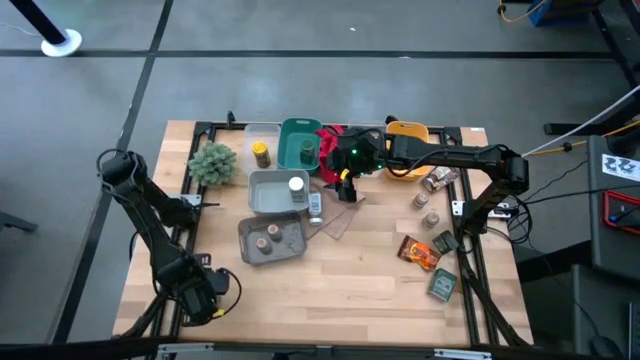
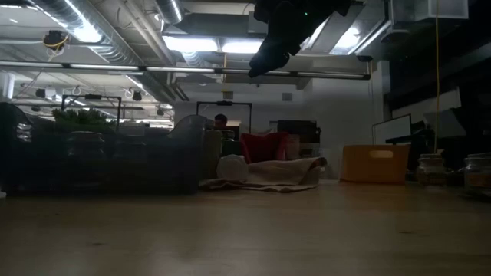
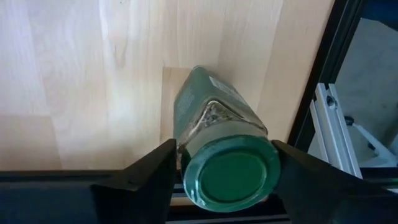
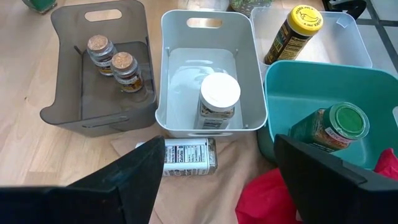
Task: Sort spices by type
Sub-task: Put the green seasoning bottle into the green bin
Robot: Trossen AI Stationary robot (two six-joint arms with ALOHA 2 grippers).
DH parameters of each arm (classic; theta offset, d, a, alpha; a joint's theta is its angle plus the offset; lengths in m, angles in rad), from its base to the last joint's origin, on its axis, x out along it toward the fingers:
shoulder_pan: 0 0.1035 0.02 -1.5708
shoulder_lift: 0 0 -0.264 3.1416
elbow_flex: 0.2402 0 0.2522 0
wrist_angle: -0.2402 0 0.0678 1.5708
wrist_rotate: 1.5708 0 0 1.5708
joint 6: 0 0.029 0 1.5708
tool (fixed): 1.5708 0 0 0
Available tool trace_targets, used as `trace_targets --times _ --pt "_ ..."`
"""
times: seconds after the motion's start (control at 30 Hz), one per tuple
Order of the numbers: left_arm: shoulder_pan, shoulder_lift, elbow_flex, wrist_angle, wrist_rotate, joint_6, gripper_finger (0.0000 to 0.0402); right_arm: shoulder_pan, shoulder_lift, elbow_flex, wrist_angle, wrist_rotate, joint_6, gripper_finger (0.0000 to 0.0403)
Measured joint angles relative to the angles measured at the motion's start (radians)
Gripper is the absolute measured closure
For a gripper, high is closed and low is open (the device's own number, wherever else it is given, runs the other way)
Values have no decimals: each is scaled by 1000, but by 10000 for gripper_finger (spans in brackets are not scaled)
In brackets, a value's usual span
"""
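The jar (image 3: 219,140) had a green lid; one bin (image 4: 94,93) was grey, one (image 4: 258,93) white, one (image 4: 379,99) teal; the cloth (image 4: 264,202) was red.

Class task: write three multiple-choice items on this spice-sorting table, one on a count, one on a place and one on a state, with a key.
1. How many cork-topped jars stand in the dark bin?
A. one
B. two
C. four

2. Where does the upright white-lidded jar stand?
A. dark bin
B. white bin
C. teal bin

3. How is the right gripper?
A. open and empty
B. shut on a jar
C. shut on a packet

Key:
1 B, two cork tops show side by side in that bin.
2 B, white walls surround the jar.
3 A, its fingers stand wide apart above the bins with nothing gripped.
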Motion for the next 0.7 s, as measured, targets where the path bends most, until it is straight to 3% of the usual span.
trace_targets --times 0.13,0.7 --pt "9 -1 2 -3 -2 12 207 0 0 0 0 0 0 102" --pt "216 -65 -2 -72 11 128 207 0 0 0 0 0 0 102"
